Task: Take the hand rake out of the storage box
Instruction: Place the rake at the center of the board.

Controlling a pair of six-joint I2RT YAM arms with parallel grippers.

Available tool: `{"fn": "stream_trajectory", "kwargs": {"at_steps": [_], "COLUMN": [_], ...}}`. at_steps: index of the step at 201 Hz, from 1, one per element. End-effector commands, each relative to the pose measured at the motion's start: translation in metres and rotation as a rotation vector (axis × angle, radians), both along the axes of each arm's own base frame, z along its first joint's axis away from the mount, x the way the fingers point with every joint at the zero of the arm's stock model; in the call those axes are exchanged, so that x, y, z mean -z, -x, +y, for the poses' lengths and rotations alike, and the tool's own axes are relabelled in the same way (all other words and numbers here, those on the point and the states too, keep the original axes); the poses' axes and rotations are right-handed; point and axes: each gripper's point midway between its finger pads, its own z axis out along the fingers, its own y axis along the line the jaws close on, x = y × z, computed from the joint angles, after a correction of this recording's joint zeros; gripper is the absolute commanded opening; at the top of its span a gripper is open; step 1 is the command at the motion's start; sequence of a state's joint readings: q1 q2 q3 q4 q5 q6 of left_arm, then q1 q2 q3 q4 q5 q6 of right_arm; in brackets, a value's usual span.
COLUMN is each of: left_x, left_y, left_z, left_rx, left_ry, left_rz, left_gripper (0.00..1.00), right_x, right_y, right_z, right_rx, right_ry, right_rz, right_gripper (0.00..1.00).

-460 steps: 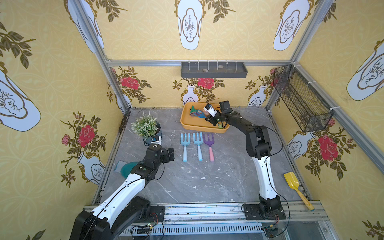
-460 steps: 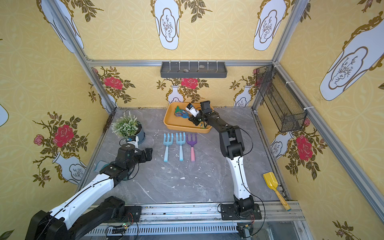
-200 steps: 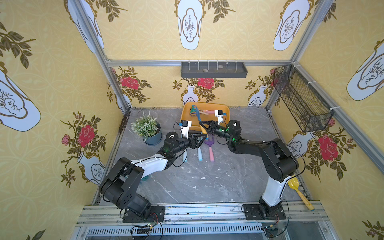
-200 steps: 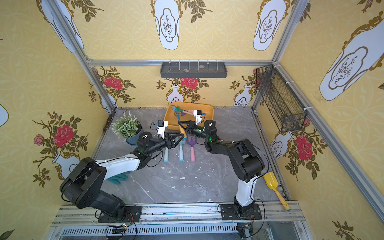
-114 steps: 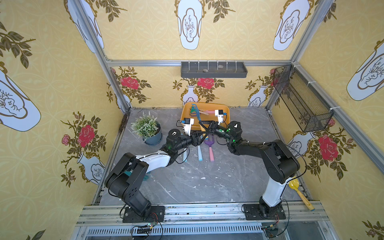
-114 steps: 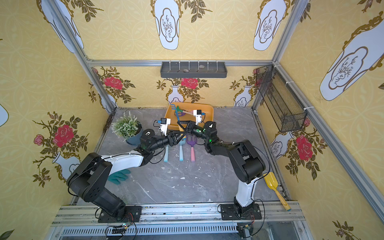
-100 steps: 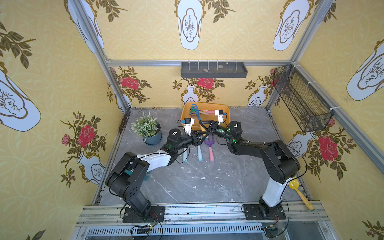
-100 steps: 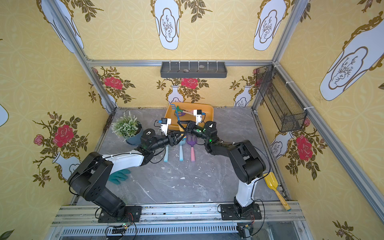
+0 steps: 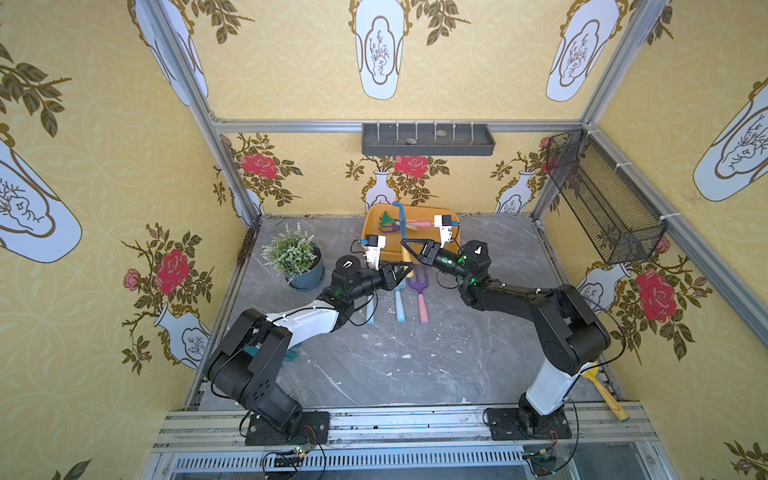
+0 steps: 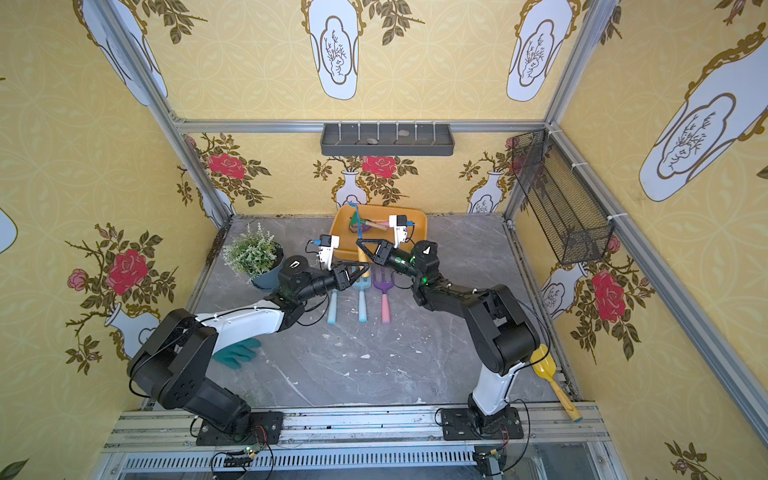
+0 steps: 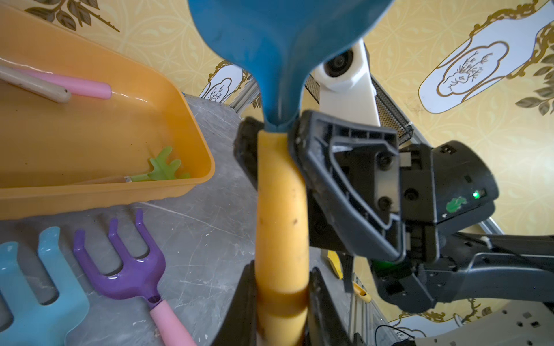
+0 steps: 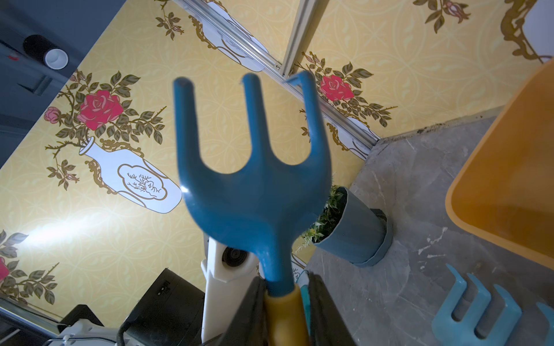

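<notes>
In both top views the storage box sits upper centre, against the back wall. Just below it in the frame the hand rake is held upright in the air, in front of the box. The left gripper and right gripper meet on its yellow handle.

Left wrist view: the left jaws are clamped on the handle's lower end. The right jaws flank its top, beside the blue head.

Right wrist view: the handle runs between the right jaws, though I cannot tell whether they press it.
</notes>
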State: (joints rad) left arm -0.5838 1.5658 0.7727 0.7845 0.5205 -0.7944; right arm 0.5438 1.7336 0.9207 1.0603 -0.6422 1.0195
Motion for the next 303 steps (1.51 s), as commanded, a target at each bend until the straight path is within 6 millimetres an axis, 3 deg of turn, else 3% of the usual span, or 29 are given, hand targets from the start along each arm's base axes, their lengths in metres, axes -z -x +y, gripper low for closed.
{"fn": "stream_trajectory", "kwargs": {"at_steps": [1,12,23,37,47,64,80,100,122,155,197,224,262,303], "left_x": [0.013,0.025,0.041,0.063,0.078,0.096,0.106,0.105,0.107,0.112,0.129,0.139,0.168,0.194], "left_y": [0.005,0.006,0.010,0.019,0.029,0.053,0.067,0.071,0.067,0.051,0.039,0.038,0.042,0.040], "left_z": [0.006,0.014,0.026,0.049,0.067,0.089,0.096,0.075,0.030,-0.035,-0.080,-0.110,-0.126,-0.136], "left_rx": [-0.015,-0.063,-0.124,-0.233,-0.304,-0.389,-0.420,-0.421,-0.400,-0.374,-0.355,-0.306,-0.280,-0.261], "left_ry": [-0.090,-0.150,-0.233,-0.375,-0.494,-0.656,-0.754,-0.805,-0.846,-0.855,-0.778,-0.761,-0.788,-0.817], "left_rz": [0.002,0.056,0.114,0.204,0.257,0.325,0.369,0.390,0.392,0.419,0.483,0.497,0.538,0.567], "left_gripper": [0.00,0.00,0.00,0.00,0.00,0.00,0.00,0.00,0.00,0.00,0.00,0.00,0.02,0.14], "right_x": [0.013,0.016,0.020,0.022,0.023,0.011,0.003,0.006,0.015,0.001,-0.009,-0.004,0.001,0.002], "right_y": [-0.019,-0.024,-0.030,-0.032,-0.032,-0.029,-0.027,-0.029,-0.039,-0.038,-0.025,-0.025,-0.025,-0.027], "right_z": [-0.023,-0.040,-0.061,-0.090,-0.112,-0.148,-0.175,-0.189,-0.206,-0.245,-0.282,-0.292,-0.293,-0.290], "right_rx": [0.137,0.211,0.318,0.454,0.555,0.714,0.837,0.853,0.903,1.055,1.131,1.141,1.124,1.102], "right_ry": [0.102,0.174,0.284,0.422,0.522,0.631,0.661,0.708,0.848,0.935,0.884,0.893,0.893,0.883], "right_rz": [0.029,0.028,0.009,-0.021,-0.037,-0.081,-0.092,-0.082,0.001,0.036,0.046,0.073,0.088,0.091], "right_gripper": [0.45,0.55,0.72,0.82,0.99,0.98,0.98,0.97,0.98,0.97,0.97,0.97,0.97,0.97]}}
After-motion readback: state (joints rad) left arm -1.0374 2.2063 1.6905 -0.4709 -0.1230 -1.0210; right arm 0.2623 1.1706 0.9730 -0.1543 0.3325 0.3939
